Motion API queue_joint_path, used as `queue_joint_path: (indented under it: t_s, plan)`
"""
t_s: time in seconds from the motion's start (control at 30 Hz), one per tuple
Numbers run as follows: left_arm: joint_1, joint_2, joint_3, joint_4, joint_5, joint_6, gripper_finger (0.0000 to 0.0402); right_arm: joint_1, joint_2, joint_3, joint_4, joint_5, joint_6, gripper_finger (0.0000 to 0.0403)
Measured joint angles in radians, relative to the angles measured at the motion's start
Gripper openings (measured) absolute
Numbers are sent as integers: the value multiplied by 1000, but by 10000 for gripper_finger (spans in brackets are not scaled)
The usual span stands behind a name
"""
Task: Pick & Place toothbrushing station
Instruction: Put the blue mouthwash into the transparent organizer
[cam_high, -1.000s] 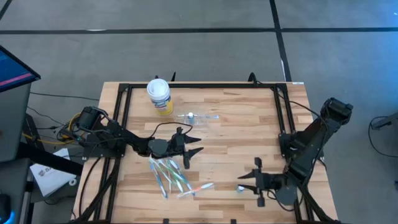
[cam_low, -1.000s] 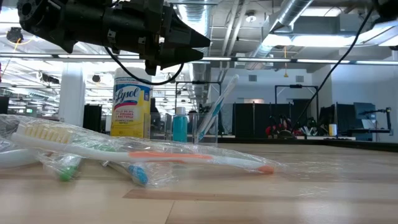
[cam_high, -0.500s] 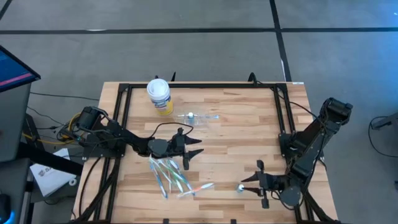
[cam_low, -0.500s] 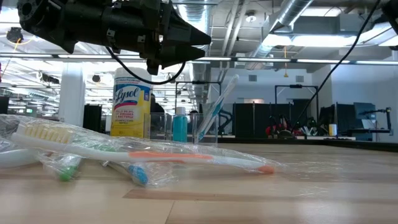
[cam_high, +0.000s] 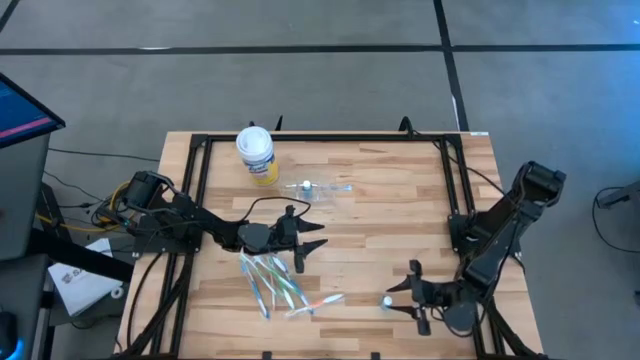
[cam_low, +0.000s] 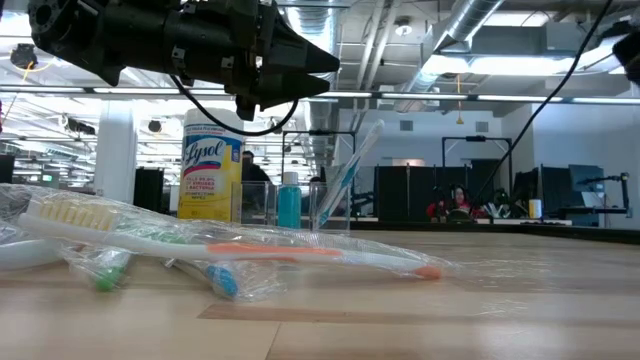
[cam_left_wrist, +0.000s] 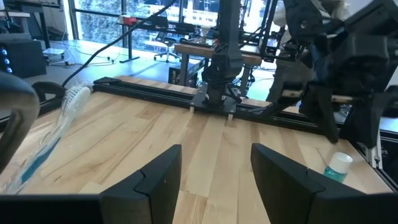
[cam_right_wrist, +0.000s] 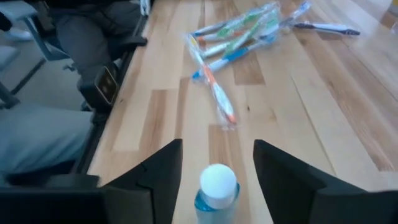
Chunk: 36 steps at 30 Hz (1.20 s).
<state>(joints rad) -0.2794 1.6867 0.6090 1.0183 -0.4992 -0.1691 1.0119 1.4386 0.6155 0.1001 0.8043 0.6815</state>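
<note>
One small blue tube (cam_right_wrist: 216, 190) with a white cap is standing upright at the near right of the table (cam_high: 390, 215), below and just ahead of the spread, empty fingers of the right gripper (cam_high: 405, 298), apparently untouched. One clear plastic cup (cam_high: 318, 190) is standing far of centre, beside the yellow canister (cam_high: 256, 153). The wrapped toothbrushes (cam_high: 280, 283) are lying heaped at the near left; overlapping wrappers are keeping an exact count out of reach, roughly six. One more toothbrush (cam_low: 348, 172) is leaning in the cup. The left gripper (cam_high: 308, 243) is hovering just far of the heap, fingers parted and empty.
</note>
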Motion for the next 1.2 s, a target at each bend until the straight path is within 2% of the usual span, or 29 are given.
queue_joint_path:
  t_s: [0.17,1.2]
  plan:
    - [0,0,0,0,0,0,186,-11,56,0,45,-22,2,198]
    - [0,0,0,-1,0,7,186,-12,55,0,-11,-28,87,181]
